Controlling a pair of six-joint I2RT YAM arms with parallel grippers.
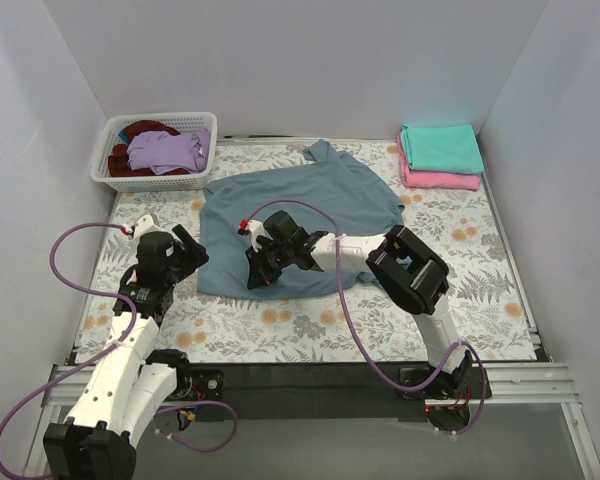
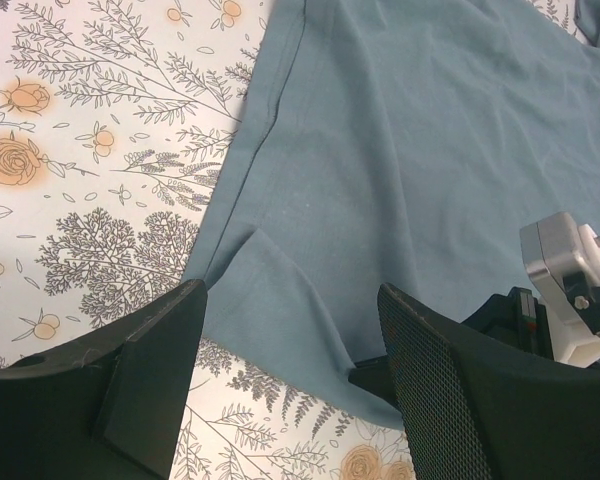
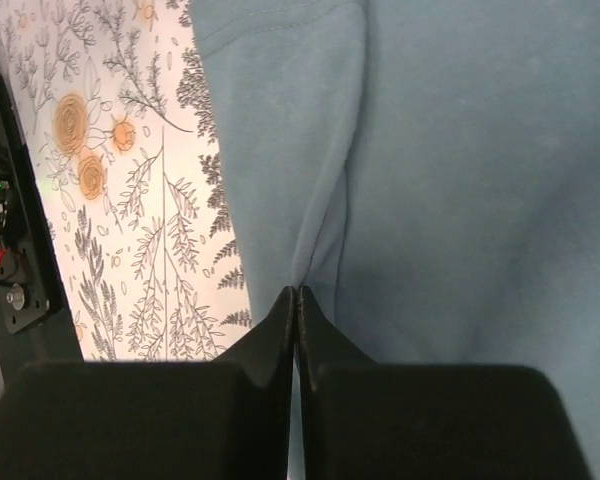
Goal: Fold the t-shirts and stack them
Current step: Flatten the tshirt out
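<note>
A large slate blue-grey t-shirt (image 1: pixel 310 200) lies spread on the flowered table. My right gripper (image 1: pixel 255 275) is down on its near hem. In the right wrist view its jaws (image 3: pixel 296 292) are shut on a pinched ridge of the blue-grey t-shirt (image 3: pixel 460 150). My left gripper (image 1: pixel 190 250) hovers at the shirt's near left corner. In the left wrist view it (image 2: pixel 290 300) is open, nothing between its fingers, and the t-shirt's corner (image 2: pixel 400 150) lies below the gap. Teal (image 1: pixel 440 148) and pink (image 1: pixel 440 180) t-shirts lie folded and stacked at the back right.
A white lattice basket (image 1: pixel 115 150) at the back left holds a lilac shirt (image 1: pixel 165 150) and a dark red one (image 1: pixel 130 168). White walls enclose the table on three sides. The right arm's wrist (image 2: pixel 570 270) shows close beside my left fingers.
</note>
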